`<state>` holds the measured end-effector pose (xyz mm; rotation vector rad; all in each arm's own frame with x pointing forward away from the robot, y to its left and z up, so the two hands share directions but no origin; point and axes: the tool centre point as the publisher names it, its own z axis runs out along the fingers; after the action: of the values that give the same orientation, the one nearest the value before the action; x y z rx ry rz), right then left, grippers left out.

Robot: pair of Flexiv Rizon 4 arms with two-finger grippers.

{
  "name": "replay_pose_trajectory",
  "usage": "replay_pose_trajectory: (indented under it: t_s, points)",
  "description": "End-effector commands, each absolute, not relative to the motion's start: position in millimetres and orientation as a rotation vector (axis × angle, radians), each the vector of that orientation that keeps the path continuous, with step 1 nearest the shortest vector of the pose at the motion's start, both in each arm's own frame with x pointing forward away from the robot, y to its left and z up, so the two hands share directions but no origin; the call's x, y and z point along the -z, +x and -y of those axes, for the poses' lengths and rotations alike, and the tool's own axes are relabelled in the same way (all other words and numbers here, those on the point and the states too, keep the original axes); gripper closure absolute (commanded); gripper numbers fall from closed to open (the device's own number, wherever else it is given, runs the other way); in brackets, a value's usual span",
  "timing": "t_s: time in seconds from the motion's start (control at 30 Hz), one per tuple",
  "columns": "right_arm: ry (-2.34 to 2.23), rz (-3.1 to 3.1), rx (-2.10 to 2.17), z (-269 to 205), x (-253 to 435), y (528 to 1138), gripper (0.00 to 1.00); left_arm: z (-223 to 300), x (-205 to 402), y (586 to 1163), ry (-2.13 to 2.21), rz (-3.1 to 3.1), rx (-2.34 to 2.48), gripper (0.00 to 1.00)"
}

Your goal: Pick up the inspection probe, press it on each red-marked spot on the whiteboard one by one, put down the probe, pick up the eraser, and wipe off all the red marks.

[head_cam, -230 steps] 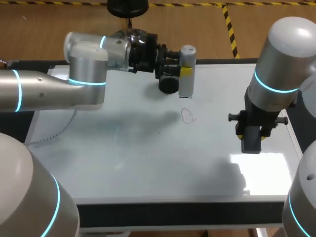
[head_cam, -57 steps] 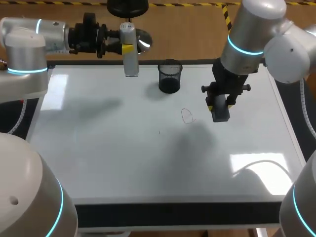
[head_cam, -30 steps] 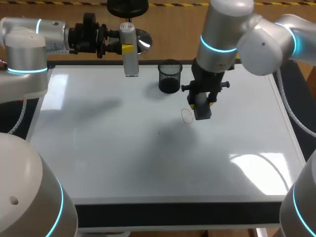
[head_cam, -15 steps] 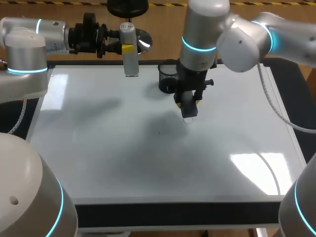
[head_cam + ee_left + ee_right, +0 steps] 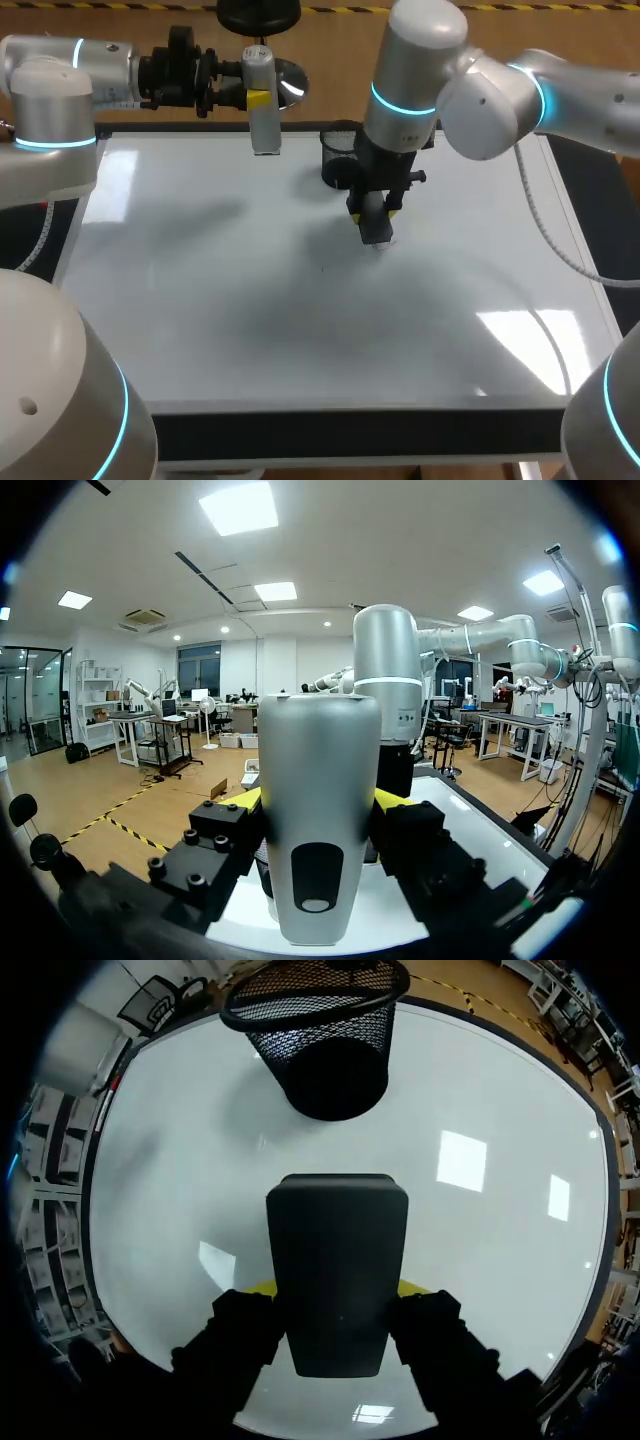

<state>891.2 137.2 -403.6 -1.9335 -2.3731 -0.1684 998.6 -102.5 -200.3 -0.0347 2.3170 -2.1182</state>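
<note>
Whiteboard (image 5: 200,330) covers the table, glossy and hard, so a wipe should slide with little drag; probe (image 5: 262,110), a stiff silver cylinder with a dark oval window, hangs upright at the far edge toward the far left corner, clamped on its smooth sides by the left gripper (image 5: 250,98); eraser (image 5: 376,230), a dark rectangular block, probably light, is pinched across its long sides by the right gripper (image 5: 376,212), low over the board's middle beside the mesh cup (image 5: 343,160); contact unclear; a faint mark shows at the eraser's lower edge.
</note>
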Motion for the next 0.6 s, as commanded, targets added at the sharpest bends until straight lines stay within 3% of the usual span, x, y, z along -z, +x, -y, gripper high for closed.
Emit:
replay_pose_trajectory:
  t_s: [0.03,0.6]
  points:
    - [-1.914,2.366,0.175,-142.5,414.0,900.1,1.0,102.9,199.0,999.4,-0.034,-2.319,2.118,1.0]
    - [-1.832,2.378,0.173,-180.0,425.1,905.3,1.0,102.9,199.0,999.4,-0.034,-2.319,2.118,1.0]
